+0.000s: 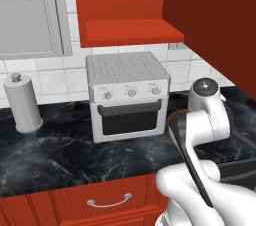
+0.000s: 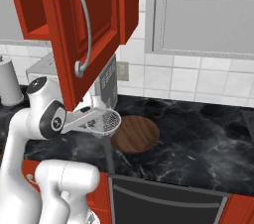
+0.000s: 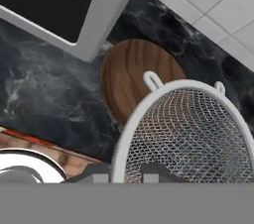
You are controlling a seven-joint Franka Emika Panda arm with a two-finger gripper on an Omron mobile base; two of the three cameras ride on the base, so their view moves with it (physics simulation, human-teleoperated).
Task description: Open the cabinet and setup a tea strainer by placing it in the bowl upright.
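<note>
One gripper, closed on the strainer at the centre-left of the frame, holds it rim-up just left of the bowl, probably to lower it upright, under the open cabinet.

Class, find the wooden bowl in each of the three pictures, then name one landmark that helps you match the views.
Left base view: just a brown edge, right of the toaster oven.
Right base view: bowl on the black counter at centre, right of the tea strainer.
Hand view: upper centre, partly behind the strainer.
Shared landmark: the toaster oven.
</note>
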